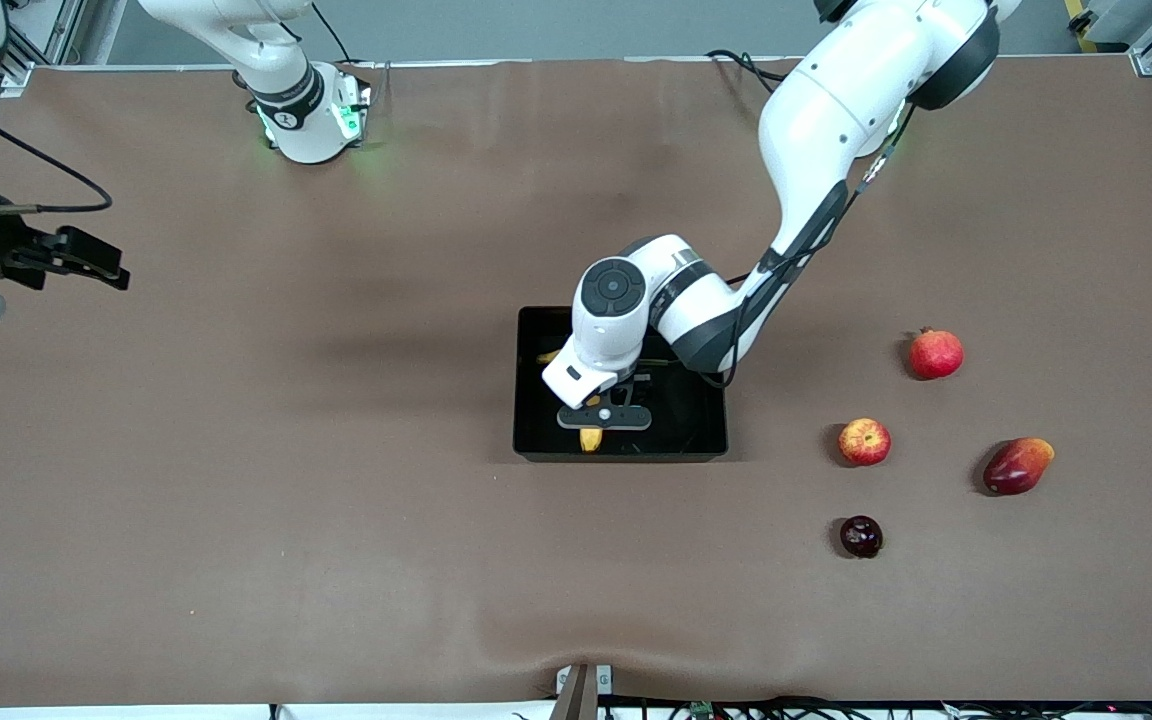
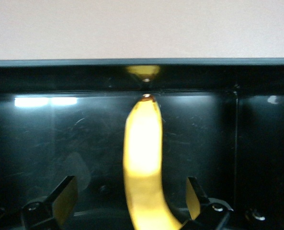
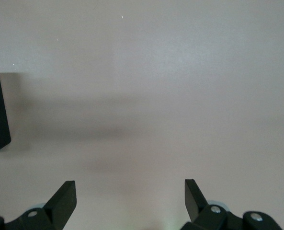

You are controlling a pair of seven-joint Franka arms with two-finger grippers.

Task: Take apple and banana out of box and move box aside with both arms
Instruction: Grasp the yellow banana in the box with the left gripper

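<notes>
The yellow banana [image 1: 590,438] lies in the black tray [image 1: 698,425] near the table's middle. My left gripper [image 1: 604,415] is low inside the tray, over the banana. In the left wrist view the banana [image 2: 142,153] lies on the tray floor [image 2: 46,143] between my open fingers [image 2: 65,191], with a gap on each side. The red-and-yellow apple [image 1: 864,441] sits on the table beside the tray, toward the left arm's end. My right gripper [image 1: 101,265] waits, open and empty, over the right arm's end of the table; the right wrist view [image 3: 130,189] shows bare mat under it.
A pomegranate [image 1: 935,353] lies farther from the camera than the apple. A dark purple fruit [image 1: 861,536] lies nearer. A red-and-yellow oblong fruit [image 1: 1017,466] lies toward the left arm's end. A brown mat [image 1: 286,480] covers the table.
</notes>
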